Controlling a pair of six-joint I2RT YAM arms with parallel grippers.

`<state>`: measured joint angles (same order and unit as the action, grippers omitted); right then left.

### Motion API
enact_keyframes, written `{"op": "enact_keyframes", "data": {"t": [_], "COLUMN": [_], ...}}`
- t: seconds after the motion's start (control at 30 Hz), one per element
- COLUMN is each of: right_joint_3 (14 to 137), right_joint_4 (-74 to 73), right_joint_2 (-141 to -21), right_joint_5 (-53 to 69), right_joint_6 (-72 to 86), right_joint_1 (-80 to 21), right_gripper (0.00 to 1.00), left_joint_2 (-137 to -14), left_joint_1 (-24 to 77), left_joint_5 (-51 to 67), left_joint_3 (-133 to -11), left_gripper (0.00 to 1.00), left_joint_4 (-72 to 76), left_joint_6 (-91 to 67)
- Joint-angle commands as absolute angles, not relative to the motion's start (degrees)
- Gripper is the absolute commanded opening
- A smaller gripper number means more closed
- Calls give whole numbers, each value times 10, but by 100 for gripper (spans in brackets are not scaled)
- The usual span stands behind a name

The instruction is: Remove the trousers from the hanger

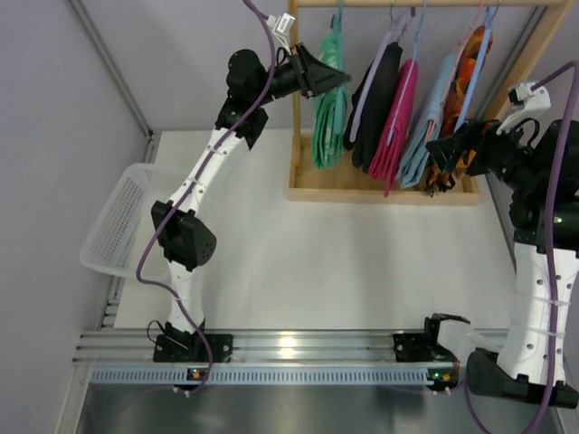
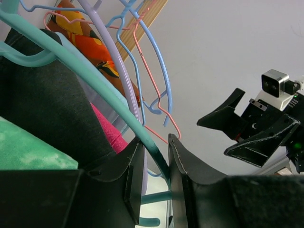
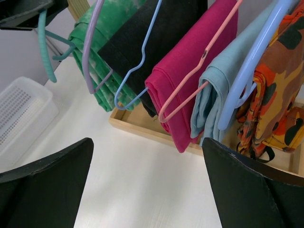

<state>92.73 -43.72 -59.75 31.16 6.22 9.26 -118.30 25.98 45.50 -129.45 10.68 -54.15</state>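
Five pairs of trousers hang folded on hangers on a wooden rack: mint-green, black, magenta, light blue and orange patterned. They also show in the right wrist view: mint-green, black, magenta, light blue, orange. My left gripper is raised beside the mint-green pair, its jaws narrowly closed around the arm of the teal hanger. My right gripper is wide open and empty, raised in front of the light blue and orange pairs.
The rack's wooden base tray stands at the back of the white table. A white mesh basket lies at the left edge, also in the right wrist view. Grey walls close in behind and at the left.
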Motion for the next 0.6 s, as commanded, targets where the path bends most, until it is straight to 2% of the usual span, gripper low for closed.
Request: {"op": "enact_keyframes", "data": {"t": [0.0, 0.03, 0.13, 0.17, 0.57], "right_joint_3": [931, 930, 935, 935, 906], "right_joint_4": [-380, -377, -367, -362, -276], "right_joint_2": [-596, -597, -608, -612, -606], "right_joint_5": [342, 345, 357, 365, 423], "right_joint_6": [90, 92, 105, 110, 159], "right_joint_1": [99, 99, 98, 99, 99], "right_gripper": [99, 100, 99, 99, 99], "left_joint_2": [-1177, -1178, -1183, -1180, -1136], "left_joint_1": [260, 261, 260, 261, 262], "left_joint_5": [424, 421, 417, 413, 419], "left_joint_3": [-1329, -1343, -1360, -1361, -1378], "left_gripper": [23, 20, 2, 0, 0], "left_joint_4": [213, 217, 227, 235, 267], "left_joint_6": [-546, -546, -548, -547, -455]}}
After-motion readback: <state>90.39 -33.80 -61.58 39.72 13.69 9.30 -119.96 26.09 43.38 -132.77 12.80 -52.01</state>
